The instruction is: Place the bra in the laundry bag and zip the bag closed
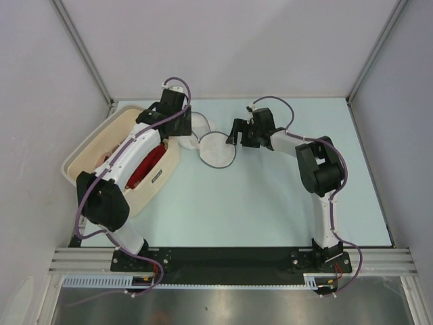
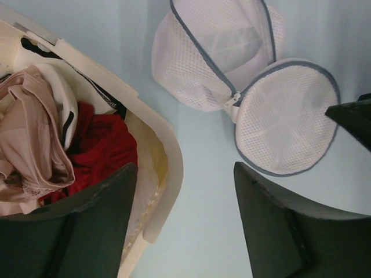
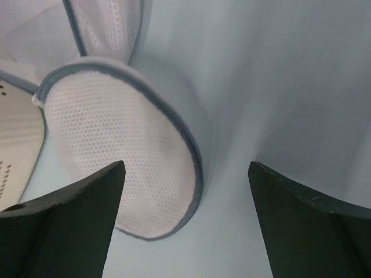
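The bra (image 2: 29, 145), salmon-pink and crumpled, lies in the cream basket (image 2: 168, 145) beside a bright red garment (image 2: 101, 145). The laundry bag (image 2: 214, 52) is a white mesh pouch, unzipped, with its round flap (image 2: 287, 116) folded out on the table and the zip pull (image 2: 232, 103) at the hinge. My left gripper (image 2: 185, 168) hangs open over the basket's far right corner with nothing between its fingers. My right gripper (image 3: 186, 165) is open just beside the flap's grey rim (image 3: 197, 168). From above, the left gripper (image 1: 184, 134) and right gripper (image 1: 232, 135) flank the bag (image 1: 216, 150).
The cream basket (image 1: 101, 145) fills the table's left side under the left arm, with the red garment (image 1: 145, 166) showing in it. Pale walls and metal posts enclose the table at the back and sides. The right gripper's finger (image 2: 353, 119) edges into the left wrist view.
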`<state>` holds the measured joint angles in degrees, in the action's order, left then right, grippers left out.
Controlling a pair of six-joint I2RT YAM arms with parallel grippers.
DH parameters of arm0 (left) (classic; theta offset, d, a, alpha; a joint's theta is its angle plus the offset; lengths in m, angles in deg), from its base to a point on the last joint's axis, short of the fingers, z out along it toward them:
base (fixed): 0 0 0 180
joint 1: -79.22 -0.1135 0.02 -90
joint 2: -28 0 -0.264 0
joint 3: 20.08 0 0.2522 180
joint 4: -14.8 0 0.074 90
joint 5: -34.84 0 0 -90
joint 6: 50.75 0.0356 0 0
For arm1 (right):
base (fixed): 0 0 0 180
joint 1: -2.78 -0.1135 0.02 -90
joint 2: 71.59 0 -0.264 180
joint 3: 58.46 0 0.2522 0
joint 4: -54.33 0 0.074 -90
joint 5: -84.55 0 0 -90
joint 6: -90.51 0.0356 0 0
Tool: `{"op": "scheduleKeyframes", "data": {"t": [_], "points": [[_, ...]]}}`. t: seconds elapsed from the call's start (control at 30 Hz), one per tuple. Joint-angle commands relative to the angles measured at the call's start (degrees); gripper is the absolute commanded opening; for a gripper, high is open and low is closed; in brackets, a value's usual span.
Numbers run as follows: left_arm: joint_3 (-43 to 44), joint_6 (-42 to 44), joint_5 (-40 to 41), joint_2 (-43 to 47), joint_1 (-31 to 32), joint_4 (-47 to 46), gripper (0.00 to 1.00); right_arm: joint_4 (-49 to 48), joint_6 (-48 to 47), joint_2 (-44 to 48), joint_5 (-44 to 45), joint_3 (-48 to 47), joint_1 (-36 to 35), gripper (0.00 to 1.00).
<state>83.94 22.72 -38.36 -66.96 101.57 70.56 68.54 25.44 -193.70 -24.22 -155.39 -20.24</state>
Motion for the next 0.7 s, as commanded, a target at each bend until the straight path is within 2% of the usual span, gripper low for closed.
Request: {"op": "scheduleKeyframes", "data": {"t": [0.0, 0.07, 0.13, 0.2, 0.27, 0.33, 0.43, 0.47, 0.53, 0.57, 0.63, 0.67], "points": [[-3.42, 3.7, 3.33, 1.09, -0.38, -2.88, 0.67, 0.08, -3.38, -4.01, 1.47, -6.02, -0.26, 0.88], [-4.12, 3.97, 3.77, 1.09, -0.46, -2.89, 0.65, -0.01, -4.01, -7.16, -0.3, -8.66, -0.26, 0.86], [-4.48, 3.7, 4.65, 1.79, -0.46, -2.97, 0.66, 0.08, -3.22, -8.93, -3.46, -10.77, -0.09, 0.81], [-4.83, 3.7, 4.3, 3.81, -0.55, -3.5, 0.81, 0.17, -2.52, -10.61, -6.09, -13.05, -0.35, 0.73], [-5.18, 3.53, 3.25, 5.04, -0.81, -4.55, 0.9, 0.17, -1.11, -11.22, -7.51, -13.5, -0.7, 0.72], [-5.88, 3.53, -0.07, 5.84, -1.52, -5.96, 0.92, -0.01, 0.46, -11.49, -8.39, -13.59, -1.23, 0.64], [-5.18, 3.35, -4.83, 2.51, -3.27, -5.44, 0.84, 0.08, 2.49, -11.14, -9.27, -13.33, -1.41, 0.57], [-4.83, 3.53, -8.24, 1.71, -3.71, -5.17, 0.74, -0.01, 3.28, -10.96, -9.19, -12.98, -1.32, 0.51], [-5.0, 3.88, -10.99, -0.39, -4.33, -5.26, 0.67, -2.01, 4.51, -9.82, -8.92, -12.28, -0.45, 0.46], [-5.27, 4.57, -12.48, -0.93, -4.42, -5.78, 0.6, -2.99, 5.99, -9.47, -9.7, -11.14, -0.01, 0.43], [-5.27, 5.46, -13.54, -2.07, -4.42, -6.14, 0.48, -6.68, 8.02, -8.86, -12.17, -9.99, 1.22, 0.28], [-5.18, 6.33, -14.15, -2.16, -4.42, -6.57, 0.38, -7.56, 9.25, -8.77, -12.7, -9.99, 1.58, 0.21]]}}
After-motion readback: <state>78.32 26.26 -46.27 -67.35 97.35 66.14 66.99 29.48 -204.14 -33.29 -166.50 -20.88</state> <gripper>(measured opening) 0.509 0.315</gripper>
